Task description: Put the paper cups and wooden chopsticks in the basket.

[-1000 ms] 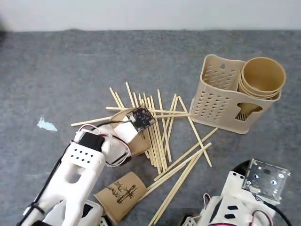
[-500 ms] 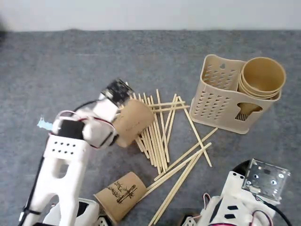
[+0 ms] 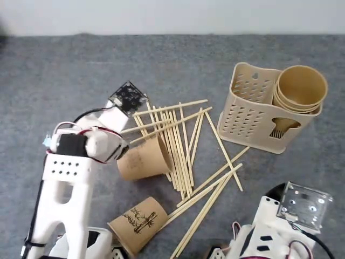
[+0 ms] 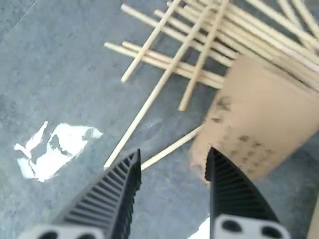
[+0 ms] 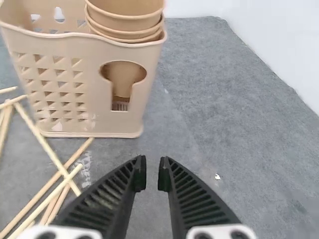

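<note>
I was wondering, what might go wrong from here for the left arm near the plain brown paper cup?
The plain brown paper cup lies on its side across loose wooden chopsticks; it may roll away. The open left gripper sits beside the cup, not around it, so closing could just nudge it.

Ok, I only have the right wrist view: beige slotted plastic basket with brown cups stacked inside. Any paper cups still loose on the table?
Observer: Two brown paper cups lie on their sides on the grey carpet: the farther cup among the wooden chopsticks, the bamboo-print cup nearer the arm bases.
Operator: Is the left gripper holding one?
Observer: No. The left gripper is open; the farther cup sits beside one finger, not between them.
Operator: Chopsticks in the basket?
Observer: None stick out of the basket; they lie loose beside it.
</note>
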### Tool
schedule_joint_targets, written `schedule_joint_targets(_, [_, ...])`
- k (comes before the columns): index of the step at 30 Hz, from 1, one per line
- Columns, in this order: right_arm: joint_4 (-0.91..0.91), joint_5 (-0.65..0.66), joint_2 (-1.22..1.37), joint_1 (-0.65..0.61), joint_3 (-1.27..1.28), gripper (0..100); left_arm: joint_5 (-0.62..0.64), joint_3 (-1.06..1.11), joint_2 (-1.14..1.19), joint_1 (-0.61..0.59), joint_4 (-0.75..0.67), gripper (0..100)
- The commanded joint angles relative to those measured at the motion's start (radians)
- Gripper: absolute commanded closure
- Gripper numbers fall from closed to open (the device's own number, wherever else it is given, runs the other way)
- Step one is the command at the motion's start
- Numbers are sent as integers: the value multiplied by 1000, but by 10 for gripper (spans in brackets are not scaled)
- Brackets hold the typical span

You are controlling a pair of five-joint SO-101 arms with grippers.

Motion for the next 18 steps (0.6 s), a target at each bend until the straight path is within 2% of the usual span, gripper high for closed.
schedule_joint_targets(1, [1, 11, 12, -119, 6, 937, -11, -51, -21, -83, 5, 793])
schedule_joint_targets(5, [-59, 25, 15, -274, 48, 937, -9, -33, -23, -186, 3, 794])
schedule_joint_targets(8, [-96, 110, 30, -378, 78, 937, -9, -27, -23, -261, 3, 794])
schedule_joint_targets(11, [-99, 123, 117, -490, 77, 937, -9, -27, -23, -325, -2, 794])
schedule_joint_targets(18, [-186, 87, 403, -684, 74, 937, -9, 12, -21, -362, -5, 795])
